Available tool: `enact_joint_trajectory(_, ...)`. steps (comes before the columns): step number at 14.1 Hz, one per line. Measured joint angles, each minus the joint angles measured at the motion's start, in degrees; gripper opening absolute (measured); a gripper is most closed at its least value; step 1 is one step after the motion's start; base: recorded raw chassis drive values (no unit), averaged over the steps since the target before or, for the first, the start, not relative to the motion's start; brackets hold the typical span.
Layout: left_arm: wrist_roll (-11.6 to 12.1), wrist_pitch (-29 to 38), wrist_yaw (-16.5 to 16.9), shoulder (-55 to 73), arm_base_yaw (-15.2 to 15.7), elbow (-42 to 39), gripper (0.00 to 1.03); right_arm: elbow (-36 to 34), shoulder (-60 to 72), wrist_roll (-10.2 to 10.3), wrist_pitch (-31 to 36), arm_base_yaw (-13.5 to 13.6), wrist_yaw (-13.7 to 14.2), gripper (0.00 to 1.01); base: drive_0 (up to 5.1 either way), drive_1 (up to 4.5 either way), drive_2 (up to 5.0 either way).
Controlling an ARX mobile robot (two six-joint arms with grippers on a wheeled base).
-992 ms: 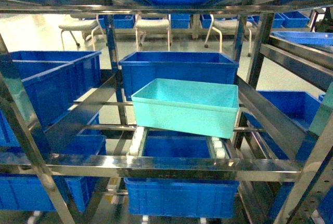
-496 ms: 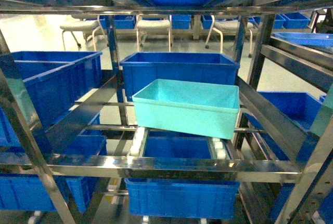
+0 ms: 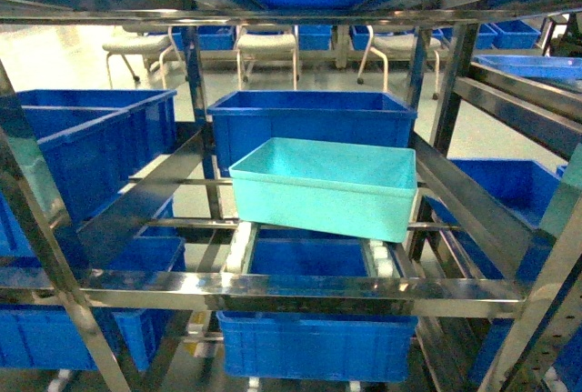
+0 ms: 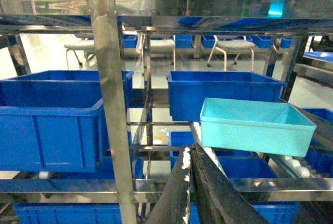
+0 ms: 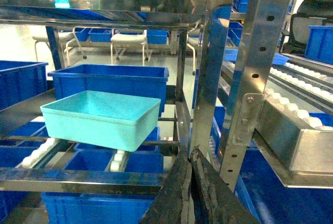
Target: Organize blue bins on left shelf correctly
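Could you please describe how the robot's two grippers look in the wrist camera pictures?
Only the jaws show, at the bottom edge of each wrist view. The left gripper has two dark, nearly black jaws tapering to a point, with white scuffs or residue near the tip. The right gripper looks alike: dark, worn, tapered jaws. No cables, markings or arm links are visible.

White chairs (image 3: 266, 45) stand on a pale glossy floor (image 3: 64, 60) (perhaps concrete).

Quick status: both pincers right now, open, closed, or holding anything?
Left pincer: closed, holding nothing.
Right pincer: closed, holding nothing.
The turquoise bin sits untouched on the shelf.
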Motion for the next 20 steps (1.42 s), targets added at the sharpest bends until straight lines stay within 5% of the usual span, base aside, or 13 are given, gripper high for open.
enact_joint_trajectory(1, 0.0, 0.0, 0.0, 0.0, 0.0, 0.0, 0.11, 0.0, 0.0, 0.0, 0.0, 0.0, 0.0, 0.08, 0.0, 0.0, 0.0)
enact_joint_trajectory(5, 0.0, 0.0, 0.0, 0.0, 0.0, 0.0, 0.71, 0.0, 0.0, 0.0, 0.0, 0.0, 0.0, 0.7, 0.0, 0.0, 0.0)
enact_joint_trajectory(8, 0.1, 0.0, 0.0, 0.0, 0.0, 0.0, 1.0, 0.0, 0.0, 0.0, 0.0, 0.0, 0.0, 0.99, 0.0, 0.0, 0.0)
enact_joint_trajectory(20, 0.0, 0.0, 0.0, 0.0, 0.0, 0.0, 0.98, 0.0, 0.0, 0.0, 0.0, 0.0, 0.0, 0.98, 0.0, 0.0, 0.0)
